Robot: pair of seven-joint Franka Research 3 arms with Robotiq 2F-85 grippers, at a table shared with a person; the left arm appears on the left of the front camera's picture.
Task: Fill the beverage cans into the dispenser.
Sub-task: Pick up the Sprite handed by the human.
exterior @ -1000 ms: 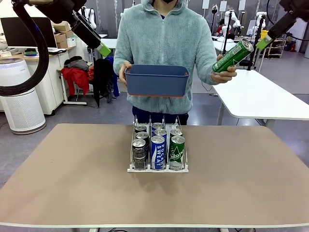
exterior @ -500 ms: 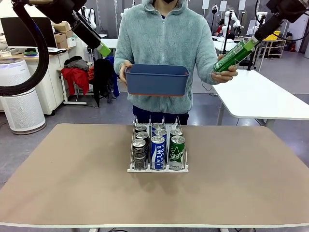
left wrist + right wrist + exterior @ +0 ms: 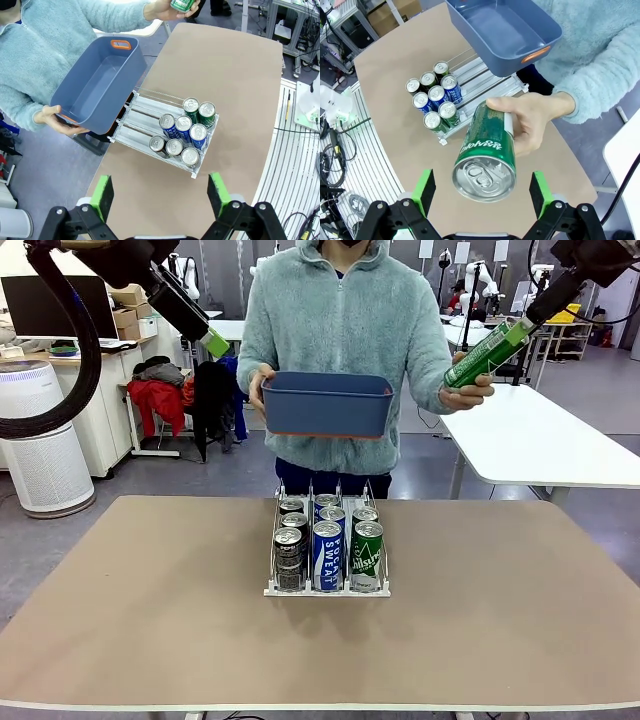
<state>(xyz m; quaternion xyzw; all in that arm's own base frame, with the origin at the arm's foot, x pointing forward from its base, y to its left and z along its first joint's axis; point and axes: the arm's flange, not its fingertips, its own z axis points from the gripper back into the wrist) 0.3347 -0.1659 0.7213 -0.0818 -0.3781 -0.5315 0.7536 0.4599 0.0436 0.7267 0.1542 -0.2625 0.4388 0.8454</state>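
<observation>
A person's hand holds a green beverage can up and tilted, its silver top toward my right gripper. That gripper is open, its green pads either side of the can's top; I cannot tell whether they touch. In the front view this can is high at the right, with the right gripper at its upper end. The dispenser stands mid-table with several beverage cans in three lanes. My left gripper hangs open, high at the left, above the dispenser and its cans.
The person's other hand holds an empty dark blue bin over the table's far edge, behind the dispenser. The brown table has free room on both sides of the rack. A white table stands at the right and an air purifier at the left.
My right gripper has come in from the upper right to the top of the green can in the person's hand. The left arm has stayed still.
</observation>
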